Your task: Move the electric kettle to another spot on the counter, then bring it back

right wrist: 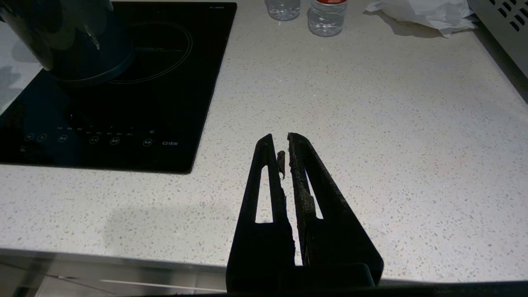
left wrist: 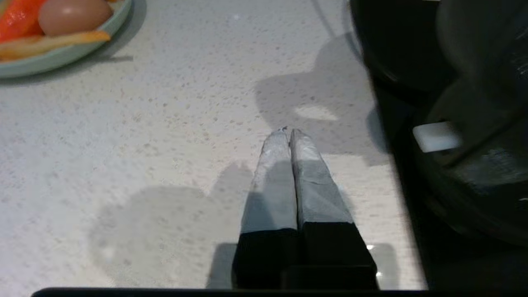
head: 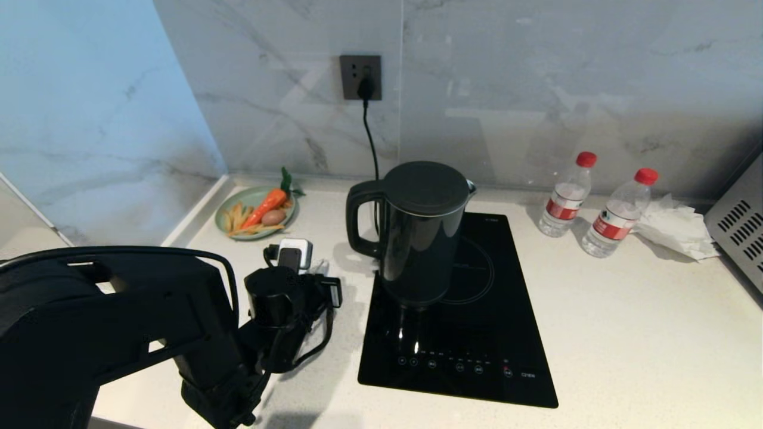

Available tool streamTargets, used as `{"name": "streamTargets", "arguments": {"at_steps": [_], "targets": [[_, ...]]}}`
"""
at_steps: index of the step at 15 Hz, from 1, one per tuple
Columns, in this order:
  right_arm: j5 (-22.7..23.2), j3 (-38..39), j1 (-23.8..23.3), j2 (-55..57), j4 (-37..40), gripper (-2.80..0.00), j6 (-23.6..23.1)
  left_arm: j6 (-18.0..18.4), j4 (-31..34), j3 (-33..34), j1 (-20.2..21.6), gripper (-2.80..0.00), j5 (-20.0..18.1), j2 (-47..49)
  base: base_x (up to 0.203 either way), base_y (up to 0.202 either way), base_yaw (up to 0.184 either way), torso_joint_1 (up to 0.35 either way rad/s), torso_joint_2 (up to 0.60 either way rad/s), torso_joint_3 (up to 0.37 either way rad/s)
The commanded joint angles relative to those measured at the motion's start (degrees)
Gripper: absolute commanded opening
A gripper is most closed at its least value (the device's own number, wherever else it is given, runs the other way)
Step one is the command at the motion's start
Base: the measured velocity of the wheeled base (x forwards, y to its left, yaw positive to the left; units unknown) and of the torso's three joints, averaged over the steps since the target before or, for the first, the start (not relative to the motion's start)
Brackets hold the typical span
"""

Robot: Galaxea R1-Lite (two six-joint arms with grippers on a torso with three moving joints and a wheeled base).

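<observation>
Only thing I can actually read is "C21EW", printed on the cooktop (right wrist: 123, 103) near its front corner, to the left of the right claw (right wrist: 284, 142). Bottle labels (head: 611, 228) are too small.

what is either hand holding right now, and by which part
Nothing. The left hand is shut and empty beside the electric kettle; the right hand is shut and empty too.

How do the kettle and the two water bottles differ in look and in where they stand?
The kettle is opaque glossy black with a flat lid and loop handle; the water bottles are clear, red-capped and red-labelled. The kettle is much taller and wider than either bottle. The kettle stands on the black cooktop; the bottles stand on the white counter to its right. All three are upright, and no gripper holds them.
</observation>
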Motion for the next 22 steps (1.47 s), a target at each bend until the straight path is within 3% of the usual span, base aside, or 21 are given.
{"name": "streamTargets", "arguments": {"at_steps": [1,3,5,16,22], "targets": [[-0.04,0.02,-0.02,0.0,-0.05,-2.8,-0.01,-0.21,-0.49,-0.6,2.34,-2.8,-2.52,2.72,0.0,0.0,0.0,0.0,0.0,0.0],[0.03,0.07,0.04,0.0,-0.05,-2.8,-0.01,-0.15,-0.49,-1.19,2.97,-2.8,-6.45,3.63,0.0,0.0,0.0,0.0,0.0,0.0],[-0.04,-0.01,-0.04,0.0,-0.05,-2.8,-0.01,0.08,-0.49,-3.69,2.43,-2.8,-7.13,5.38,0.0,0.0,0.0,0.0,0.0,0.0],[-0.04,-0.01,-0.04,0.0,-0.05,-2.8,-0.01,-0.1,-0.49,-6.98,-4.25,-2.8,-6.98,9.89,0.0,0.0,0.0,0.0,0.0,0.0],[-0.04,-0.01,-0.04,0.0,-0.05,-2.8,-0.01,-0.15,-0.49,-13.12,-5.95,-2.8,-4.27,11.24,0.0,0.0,0.0,0.0,0.0,0.0]]}}
